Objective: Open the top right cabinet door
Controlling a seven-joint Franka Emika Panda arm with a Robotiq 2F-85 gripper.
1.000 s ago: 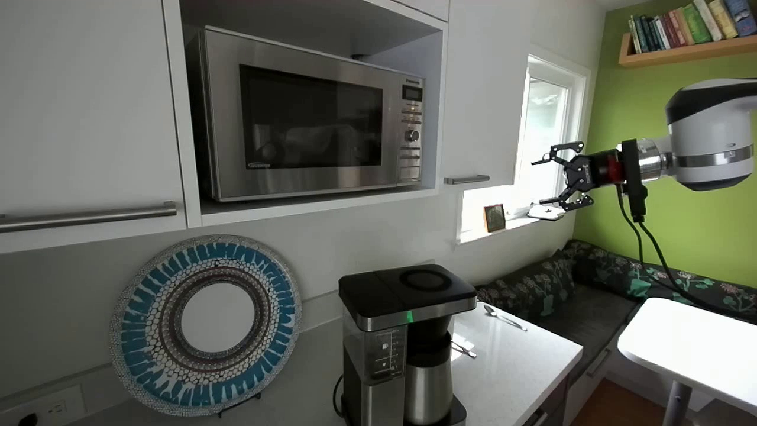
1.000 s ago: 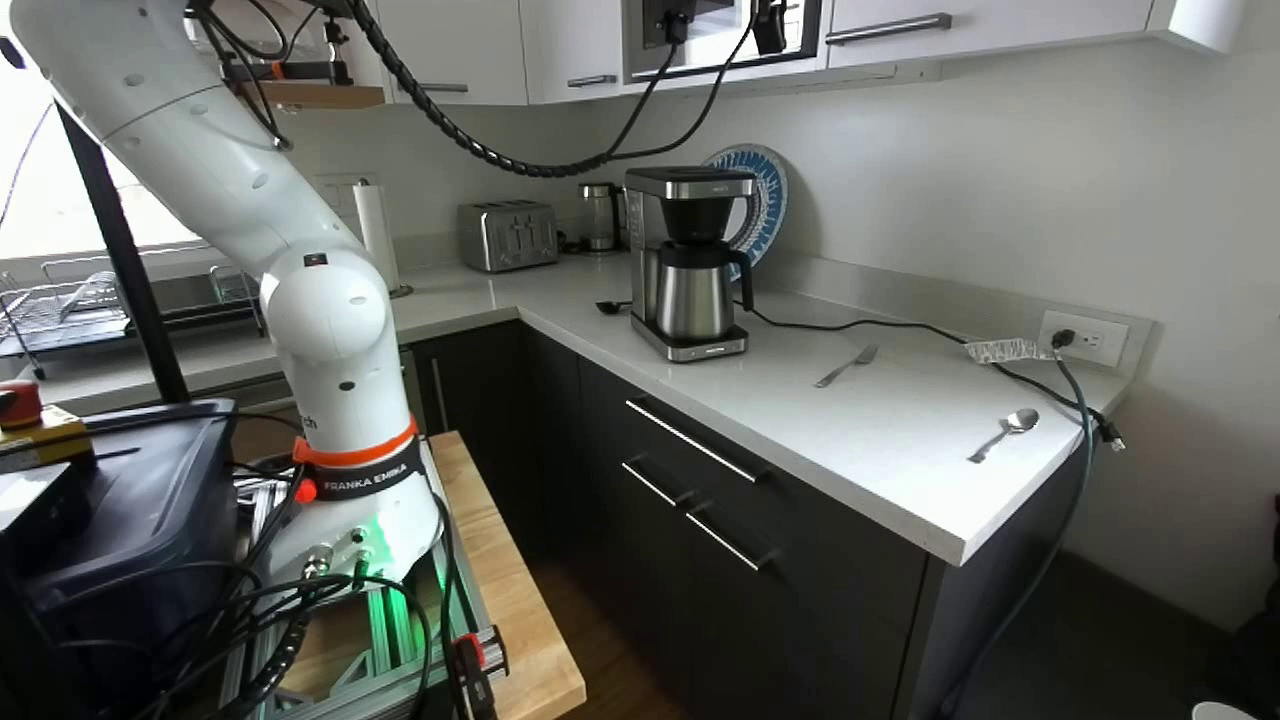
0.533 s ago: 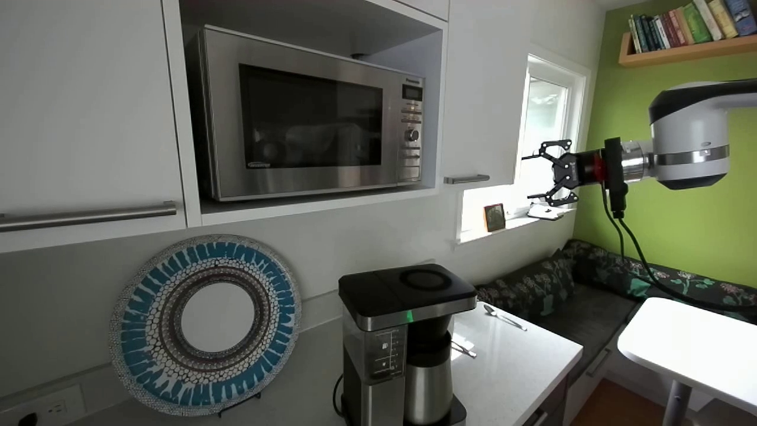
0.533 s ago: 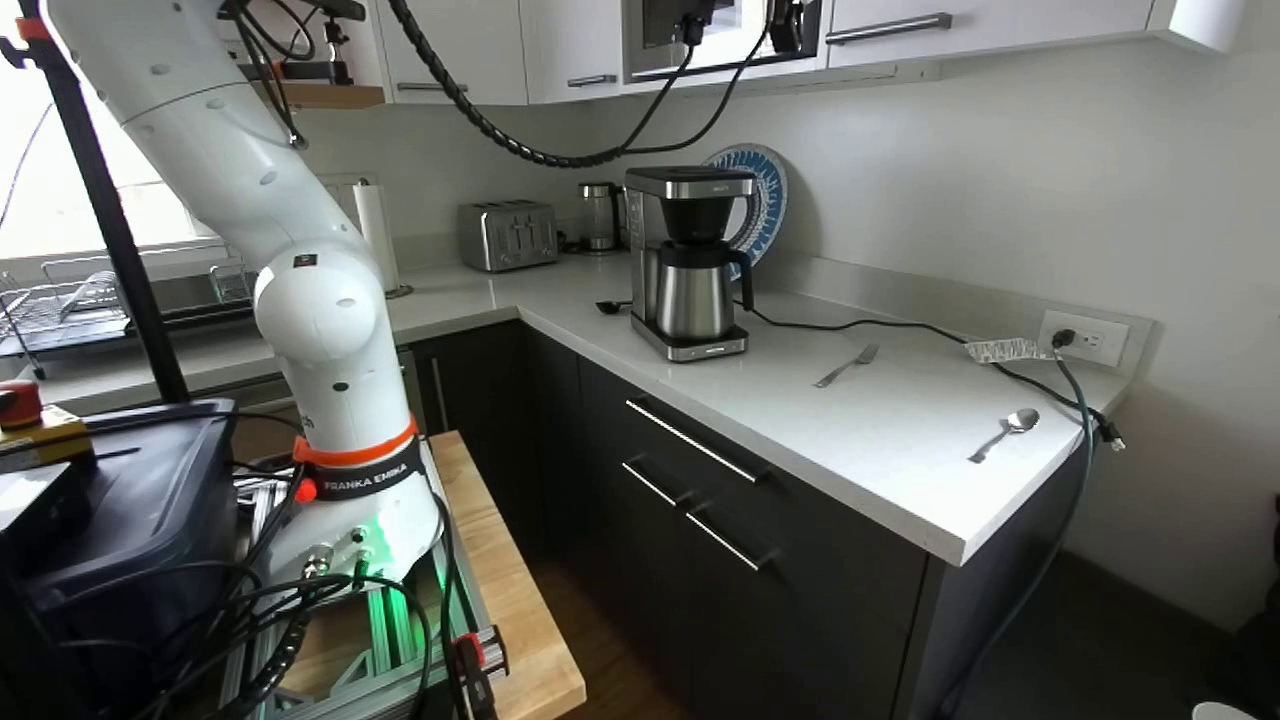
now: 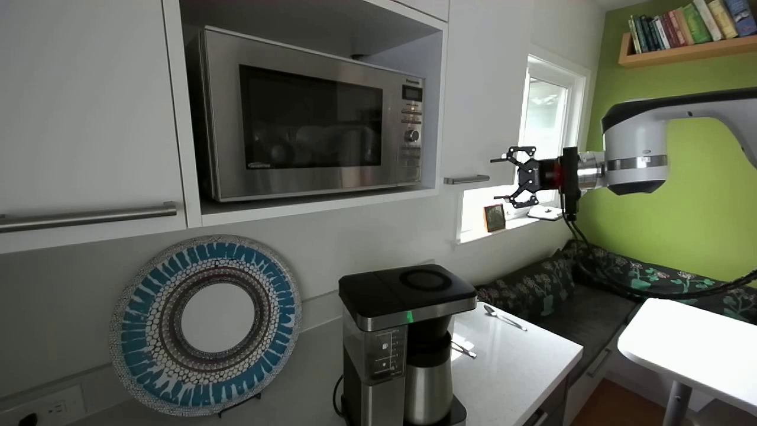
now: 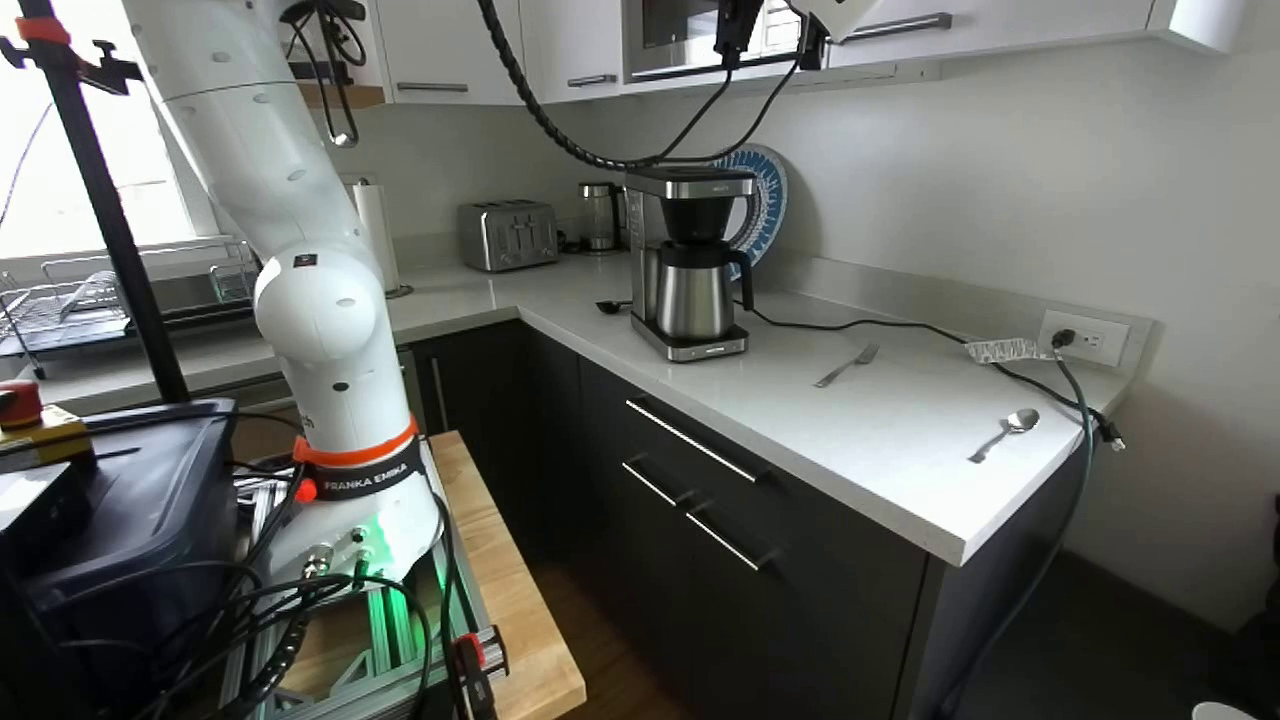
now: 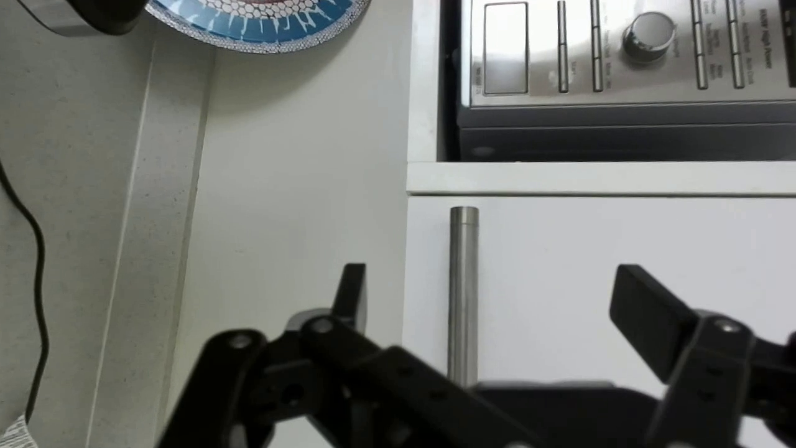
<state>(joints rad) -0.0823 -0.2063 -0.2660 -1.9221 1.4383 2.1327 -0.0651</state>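
The gripper (image 5: 497, 179) stands wide open and holds nothing, its two fingers (image 7: 650, 320) spread well apart, one above the other in an exterior view. The top right cabinet door (image 5: 488, 89) is shut; it hangs on the wall (image 7: 280, 155) above the back edge of the worktop (image 6: 880, 450), toward the free end, next to the microwave (image 5: 313, 118). Near its bottom edge sits the silver handle (image 7: 463, 292), which in the wrist view runs between the fingers with a clear gap on either side, so neither touches it; one finger shows against the wall past the door's bottom edge, the other against the door itself. On the worktop, a spoon (image 6: 1005, 435) lies near the end edge, a fork (image 6: 848, 366) farther in, and a coffee machine (image 6: 690, 185) stands close to the front edge, nearer the inner corner.
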